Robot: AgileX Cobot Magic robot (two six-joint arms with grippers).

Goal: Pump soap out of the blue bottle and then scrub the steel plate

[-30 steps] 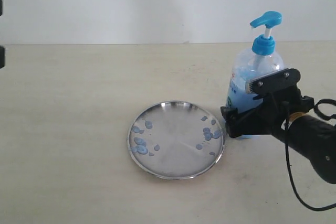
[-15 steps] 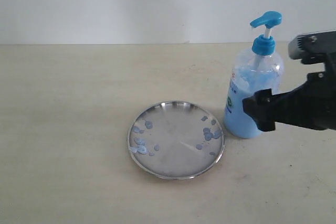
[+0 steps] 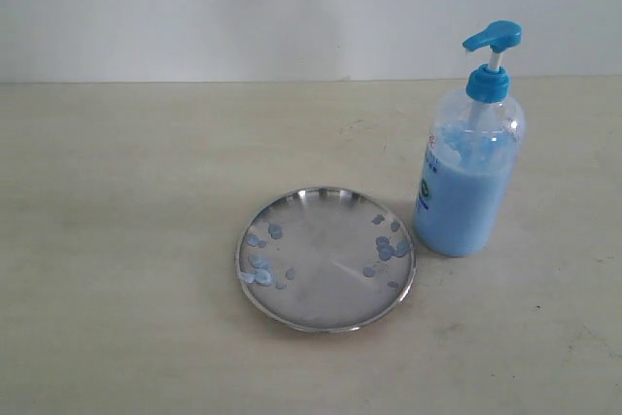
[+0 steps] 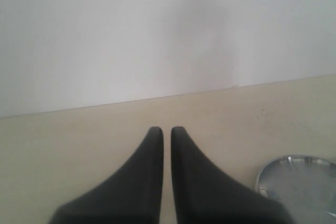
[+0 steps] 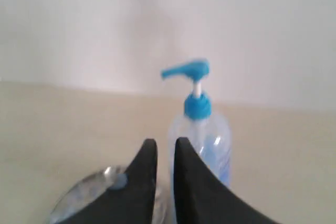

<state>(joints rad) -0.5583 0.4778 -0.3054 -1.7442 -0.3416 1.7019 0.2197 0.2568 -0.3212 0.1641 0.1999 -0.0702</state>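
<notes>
The blue bottle (image 3: 466,182) stands upright on the table, its bright blue pump head (image 3: 493,38) raised and light blue soap (image 3: 457,211) showing through the clear wall. Just left of it lies the steel plate (image 3: 326,289), speckled with blue soap blobs (image 3: 259,264) near both sides. Neither gripper appears in the exterior view. My left gripper (image 4: 167,129) is shut and empty, with the steel plate (image 4: 302,182) off to one side. My right gripper (image 5: 166,142) is shut and empty, pointing at the blue bottle (image 5: 215,140), apart from it, with the steel plate (image 5: 86,195) blurred beside it.
The pale beige table (image 3: 117,240) runs back to a plain white wall (image 3: 243,7). Nothing else stands on it in these views.
My right arm, which was down beside the bottle's base, has pulled back to the right and left the exterior view. The bottle and plate have stayed put.
</notes>
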